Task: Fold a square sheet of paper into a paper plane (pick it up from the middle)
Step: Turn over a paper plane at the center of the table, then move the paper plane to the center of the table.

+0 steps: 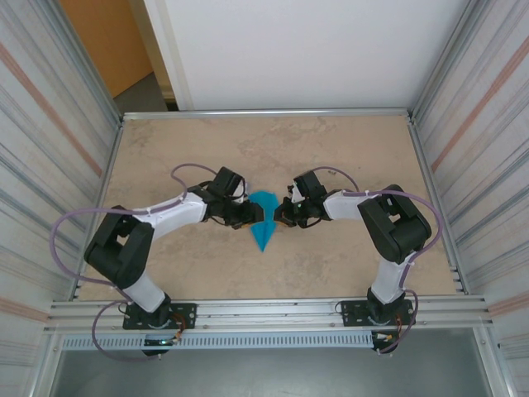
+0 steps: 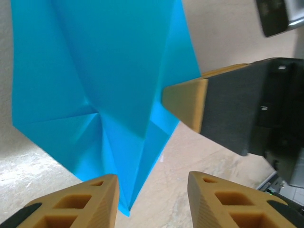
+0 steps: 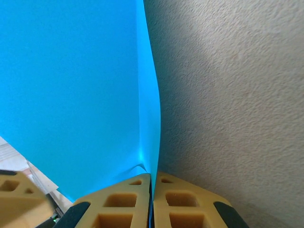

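Left gripper [image 2: 152,202]: jaws spread, a corner of the plane [image 1: 264,217] just inside the gap, nothing pinched. The plane lies on the table [image 1: 331,149] midway between my arms, its sharp point towards the bases. Right gripper [image 3: 152,199]: fingers pressed together on the plane's right edge. My worry is that single pinch. Any tug could swing or drag the plane, the flaps may spring open, and a crooked left close would crumple the crease.
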{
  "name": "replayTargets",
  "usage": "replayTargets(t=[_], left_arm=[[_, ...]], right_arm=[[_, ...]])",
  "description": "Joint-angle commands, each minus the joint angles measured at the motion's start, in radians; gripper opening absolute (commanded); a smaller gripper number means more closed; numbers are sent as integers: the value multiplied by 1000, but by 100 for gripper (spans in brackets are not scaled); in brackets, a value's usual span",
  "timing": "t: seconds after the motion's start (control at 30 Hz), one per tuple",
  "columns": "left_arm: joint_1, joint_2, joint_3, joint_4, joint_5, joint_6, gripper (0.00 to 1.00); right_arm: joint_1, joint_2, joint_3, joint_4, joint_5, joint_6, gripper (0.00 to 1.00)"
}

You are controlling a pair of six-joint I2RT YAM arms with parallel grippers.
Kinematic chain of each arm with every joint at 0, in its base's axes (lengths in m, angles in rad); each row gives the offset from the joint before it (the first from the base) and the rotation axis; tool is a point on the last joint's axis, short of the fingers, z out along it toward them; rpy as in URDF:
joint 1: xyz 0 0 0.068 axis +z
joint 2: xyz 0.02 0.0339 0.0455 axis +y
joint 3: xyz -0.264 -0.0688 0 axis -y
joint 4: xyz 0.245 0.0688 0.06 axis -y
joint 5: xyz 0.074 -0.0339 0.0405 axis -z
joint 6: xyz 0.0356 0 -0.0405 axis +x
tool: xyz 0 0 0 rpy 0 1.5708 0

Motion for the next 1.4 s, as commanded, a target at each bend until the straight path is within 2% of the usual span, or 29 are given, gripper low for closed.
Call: replayTargets(t=[0.0, 0.17, 0.23, 0.4, 0.63, 0.83, 1.17, 1.37], left_arm=[[0, 20, 27, -44, -41, 1, 45], [-2, 51, 34, -35, -36, 20, 51], [0, 70, 45, -22, -8, 24, 50], [-2, 91, 53, 9, 30, 20, 40], [-31, 101, 54, 8, 50, 25, 46], [-68, 119, 82, -40, -4, 26, 47], [-111, 175, 151, -150, -114, 6, 38], [-124, 192, 174, -179, -143, -10, 36]], right_arm=[[9, -24, 24, -2, -17, 6, 9], [9, -24, 24, -4, -16, 6, 9], [9, -24, 24, -7, -16, 5, 9], [9, -25, 23, -9, -15, 5, 9], [9, -23, 31, -9, -20, 4, 8], [9, -31, 34, -5, -28, 9, 8], [9, -33, 26, 2, -32, 12, 8], [9, -33, 23, 5, -31, 15, 8]])
